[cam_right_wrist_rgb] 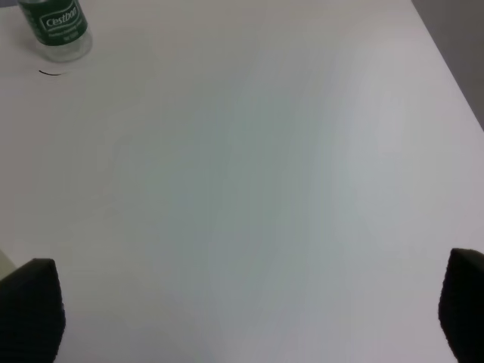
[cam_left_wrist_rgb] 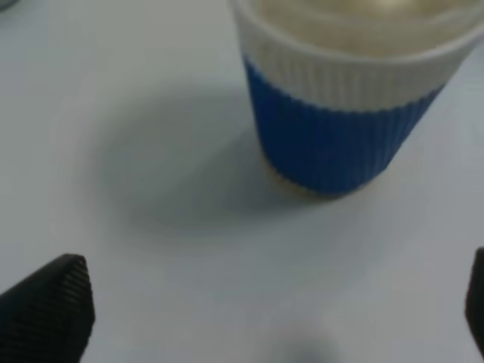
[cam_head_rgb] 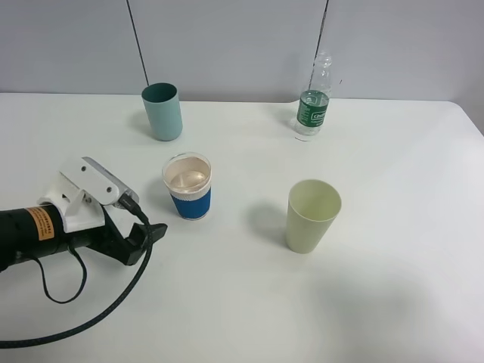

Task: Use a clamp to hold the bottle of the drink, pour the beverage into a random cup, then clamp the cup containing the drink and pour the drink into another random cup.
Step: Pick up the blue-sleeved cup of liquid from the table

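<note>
exterior high: left gripper [cam_head_rgb: 150, 243] sits low over the table [cam_head_rgb: 393, 287], just beside the blue-sleeved cup [cam_head_rgb: 189, 193], not touching it. jaws apart, nothing in them. reads as lining up for a side grab on the sleeve, so my call is step two: clamp the filled cup, then pour. the cup's inside shows a glossy peach surface, so it looks like the beverage [cam_head_rgb: 187, 178] is in it; can't tell the level. cup is upright, long axis vertical, mouth up. bottle [cam_head_rgb: 314, 106] is at the back right, upright, neck up, well apart from everything, looks mostly empty, probably set aside after its pour. teal cup [cam_head_rgb: 162, 112] is at the back left, behind the blue-sleeved cup, upright, mouth up. it's near, so a short carry for the pour. pale yellow-green cup [cam_head_rgb: 311, 215] is front right, upright, out of the path. only one arm shows here.

left wrist: cup is ahead of the two fingers [cam_left_wrist_rgb: 45, 310], offset toward one of them. the gap is wider than the cup, with bare table between tips and sleeve. the cup's axis stands at right angles to the approach, good for a squeeze on the ribbed sleeve.

right wrist: right gripper [cam_right_wrist_rgb: 249, 318] has its fingers wide apart and empty over bare table. the bottle's labelled lower body shows ahead and to one side, upright, well apart. this arm looks parked clear of the left arm's work.
</note>
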Action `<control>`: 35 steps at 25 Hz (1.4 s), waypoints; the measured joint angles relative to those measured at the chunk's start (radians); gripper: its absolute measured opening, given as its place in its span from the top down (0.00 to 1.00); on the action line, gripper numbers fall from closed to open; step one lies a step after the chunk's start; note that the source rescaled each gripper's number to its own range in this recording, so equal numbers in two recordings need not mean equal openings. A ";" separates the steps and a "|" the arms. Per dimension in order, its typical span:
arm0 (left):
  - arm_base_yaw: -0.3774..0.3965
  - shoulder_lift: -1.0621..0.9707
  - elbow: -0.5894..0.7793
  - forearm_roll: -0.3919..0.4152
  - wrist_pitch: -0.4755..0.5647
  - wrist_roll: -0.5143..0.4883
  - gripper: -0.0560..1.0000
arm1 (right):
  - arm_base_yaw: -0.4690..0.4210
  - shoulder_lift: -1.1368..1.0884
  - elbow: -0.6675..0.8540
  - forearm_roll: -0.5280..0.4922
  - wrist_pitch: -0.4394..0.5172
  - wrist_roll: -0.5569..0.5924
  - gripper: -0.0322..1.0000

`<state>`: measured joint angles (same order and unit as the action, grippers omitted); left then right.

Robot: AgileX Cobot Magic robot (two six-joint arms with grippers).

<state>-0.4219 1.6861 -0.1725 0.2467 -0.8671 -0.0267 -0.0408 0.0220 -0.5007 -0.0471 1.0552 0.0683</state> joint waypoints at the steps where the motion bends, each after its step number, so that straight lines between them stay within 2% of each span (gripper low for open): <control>1: 0.000 0.031 0.000 0.006 -0.052 -0.002 0.00 | 0.000 0.000 0.000 0.000 0.000 0.000 0.00; 6: 0.000 0.164 0.000 0.009 -0.268 -0.004 0.00 | 0.000 0.000 0.000 0.000 0.000 0.000 0.00; 9: 0.000 0.229 0.000 0.009 -0.328 -0.004 0.00 | 0.000 0.000 0.000 0.000 0.000 0.000 0.00; 35: 0.000 0.398 -0.224 0.092 -0.337 -0.004 0.00 | 0.000 0.000 0.000 0.000 0.000 0.000 0.00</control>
<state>-0.4219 2.0841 -0.3967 0.3390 -1.2041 -0.0306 -0.0408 0.0220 -0.5007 -0.0471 1.0552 0.0683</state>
